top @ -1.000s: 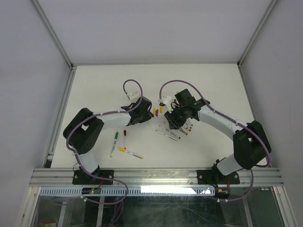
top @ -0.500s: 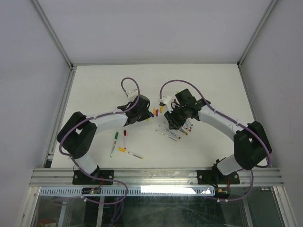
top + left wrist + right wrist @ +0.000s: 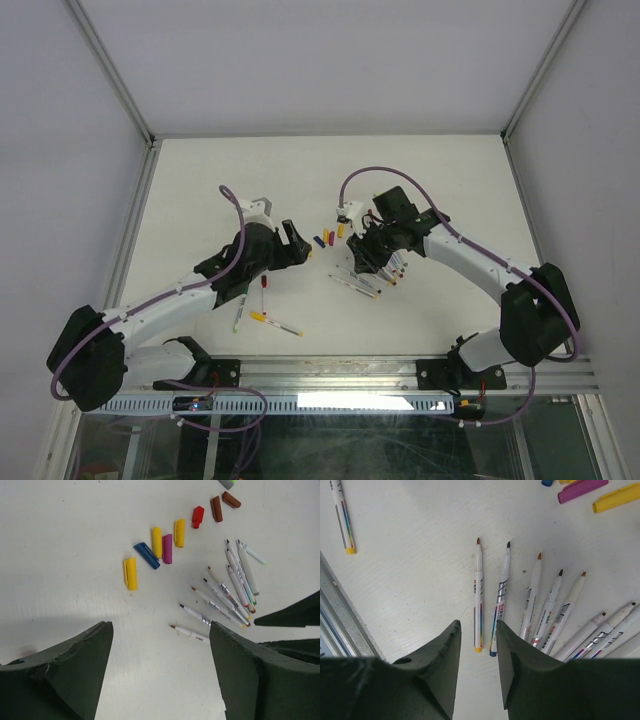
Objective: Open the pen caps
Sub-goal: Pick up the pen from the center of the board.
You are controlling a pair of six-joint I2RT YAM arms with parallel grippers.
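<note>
Several loose pen caps (image 3: 157, 542) lie in a row on the white table: yellow, blue (image 3: 146, 555), purple (image 3: 167, 548), red (image 3: 198, 516) and brown. In the top view the pen caps (image 3: 327, 237) sit between the two grippers. My left gripper (image 3: 160, 665) is wide open and empty, just near-left of the caps (image 3: 300, 245). Uncapped white pens (image 3: 225, 590) fan out to the right of it. My right gripper (image 3: 478, 630) hovers over those pens (image 3: 530, 605) with its jaws partly open and nothing held.
Three capped pens lie at the near left: green (image 3: 240, 306), red (image 3: 263, 284) and yellow (image 3: 276, 323). A metal rail (image 3: 330, 372) runs along the table's near edge. Purple cables loop above both wrists.
My left gripper has opened wide and drawn back a little to the left of the caps, and its arm has stretched low toward the near left. The right arm has not moved.
</note>
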